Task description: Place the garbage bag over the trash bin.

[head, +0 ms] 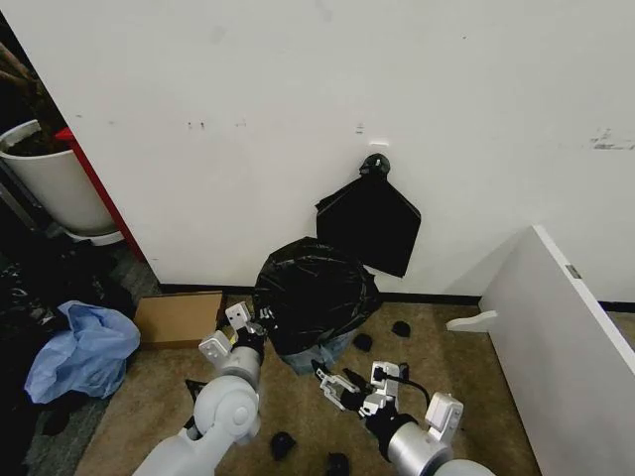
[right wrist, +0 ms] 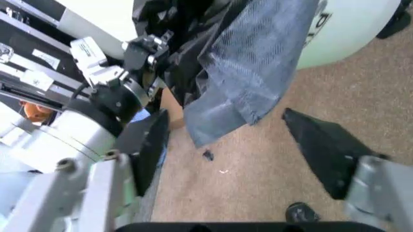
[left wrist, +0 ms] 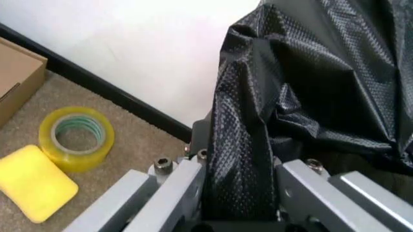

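The glossy black garbage bag point(head: 313, 290) is draped over the trash bin against the wall. In the head view the bag hides the bin. The right wrist view shows the bin's cream-white wall point(right wrist: 361, 38) beside the bag's hanging hem point(right wrist: 252, 82). My left gripper point(head: 252, 325) is at the bag's lower left side, shut on a fold of the bag point(left wrist: 240, 193) between its grey fingers point(left wrist: 174, 188). My right gripper point(head: 349, 383) hovers low over the carpet just in front of the bin, its black fingers point(right wrist: 326, 145) spread open and holding nothing.
A cardboard box point(head: 179, 317) lies left of the bin, with a yellow tape roll point(left wrist: 76, 137) and a yellow sponge point(left wrist: 36, 181) near it. A light blue plastic heap point(head: 84, 352) and a white tub point(head: 55, 183) are far left. A black bundle point(head: 369, 223) hangs on the wall. A white panel point(head: 561, 337) stands right.
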Controlling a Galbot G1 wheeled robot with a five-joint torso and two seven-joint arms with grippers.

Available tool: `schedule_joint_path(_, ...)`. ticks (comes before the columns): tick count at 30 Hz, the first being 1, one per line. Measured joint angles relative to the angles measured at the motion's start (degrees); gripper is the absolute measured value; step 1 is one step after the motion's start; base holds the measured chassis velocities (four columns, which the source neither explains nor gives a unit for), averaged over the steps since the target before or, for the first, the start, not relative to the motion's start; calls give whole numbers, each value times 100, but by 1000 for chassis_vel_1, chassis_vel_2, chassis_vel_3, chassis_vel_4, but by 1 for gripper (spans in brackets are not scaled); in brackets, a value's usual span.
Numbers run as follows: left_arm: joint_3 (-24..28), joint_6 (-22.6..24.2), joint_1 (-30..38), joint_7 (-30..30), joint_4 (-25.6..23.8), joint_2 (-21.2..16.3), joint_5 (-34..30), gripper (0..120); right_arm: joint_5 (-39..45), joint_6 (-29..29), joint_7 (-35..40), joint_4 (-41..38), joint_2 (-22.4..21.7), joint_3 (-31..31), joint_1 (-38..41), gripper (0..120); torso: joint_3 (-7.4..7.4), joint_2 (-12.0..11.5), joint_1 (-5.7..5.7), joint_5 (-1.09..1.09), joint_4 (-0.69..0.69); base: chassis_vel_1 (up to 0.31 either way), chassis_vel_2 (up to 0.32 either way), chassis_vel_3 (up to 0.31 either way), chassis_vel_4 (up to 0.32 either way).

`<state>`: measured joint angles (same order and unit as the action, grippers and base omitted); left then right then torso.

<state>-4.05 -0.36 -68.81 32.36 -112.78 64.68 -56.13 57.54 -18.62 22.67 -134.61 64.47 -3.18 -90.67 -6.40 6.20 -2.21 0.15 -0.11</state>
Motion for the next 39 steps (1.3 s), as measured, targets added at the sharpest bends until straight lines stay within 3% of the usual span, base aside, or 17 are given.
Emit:
schedule_joint_path(10,36,25,14,-6,-4,2,18,0,-112,16,-6,122,52,28,59,32,0,0,0,0,0,0,0,0,0)
schedule_joint_path(17,35,32,-54,-27,-22,54,54,0,-165,57,-6,189,80,44,100,3,0,0,0,0,0,0,0,0,0)
schedule_joint_path(39,-83,30,-125,30,-130,59,-98,0,-1049,75,-166,700,-64,87,-112,0,0,0,0,1,0,0,0,0,0)
